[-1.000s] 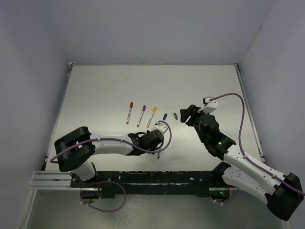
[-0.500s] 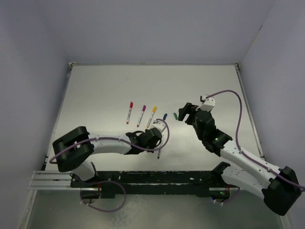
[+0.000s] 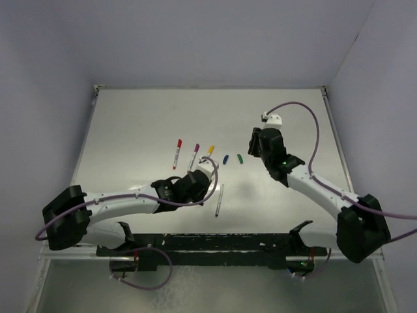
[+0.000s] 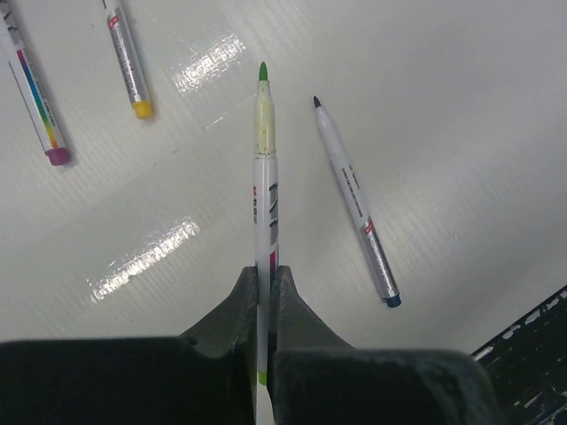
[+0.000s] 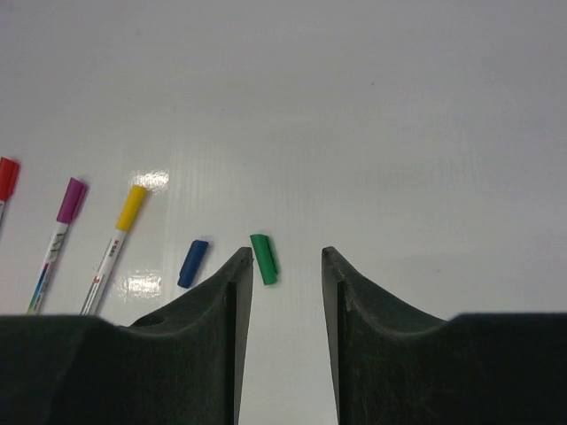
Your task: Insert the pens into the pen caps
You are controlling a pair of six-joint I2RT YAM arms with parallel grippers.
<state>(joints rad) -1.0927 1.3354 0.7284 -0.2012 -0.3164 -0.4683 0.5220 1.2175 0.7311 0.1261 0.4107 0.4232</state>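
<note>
I log: left gripper [image 4: 263,276] clamped on green-tipped pen [image 4: 265,168]; right gripper [image 5: 283,258] spread, green cap [image 5: 263,258] just beside one fingertip.

Small red printing is running along the whitish-grey barrels of the green-tipped marker pen [image 4: 266,190] and the dark-tipped marker pen [image 4: 354,202] beside it, but it is blurring beyond reading.

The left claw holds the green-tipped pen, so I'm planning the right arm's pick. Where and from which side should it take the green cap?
Pinch the green cap across its narrow sides at mid-length, coming down from above: it lies flat on the table, its length roughly in line with the open right claw. Mind the blue cap alongside.
</note>
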